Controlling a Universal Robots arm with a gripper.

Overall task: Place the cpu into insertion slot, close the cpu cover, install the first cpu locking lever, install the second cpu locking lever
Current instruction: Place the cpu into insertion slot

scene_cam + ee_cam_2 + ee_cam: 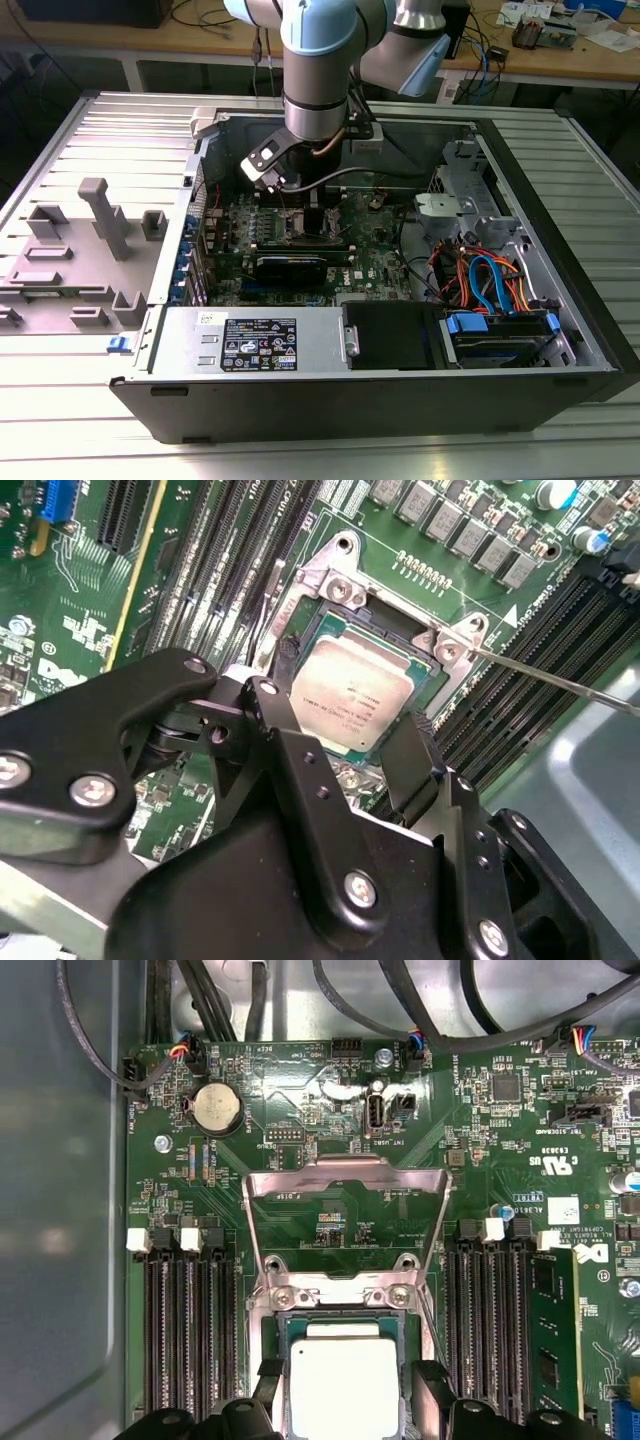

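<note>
The cpu (350,692), a small square chip with a silver-grey top, lies level in the insertion slot (398,645) on the green motherboard. My gripper (350,705) is right over it, one black finger beside each of two opposite edges of the chip, not yet shut on it. In the first wrist view the cpu (343,1385) sits between the same fingers (430,1395). The cpu cover (340,1168) stands swung up on its hinge beyond the slot. A thin metal locking lever (560,680) juts out free beside the socket. In the exterior view the gripper (310,205) reaches down into the open computer case.
Black memory slots (190,1330) flank the socket on both sides, with one memory stick (553,1330) fitted. A long black card (292,266) lies in front of the socket. A drive cage with blue and orange cables (490,280) fills the exterior view's right. Case walls (560,200) surround everything.
</note>
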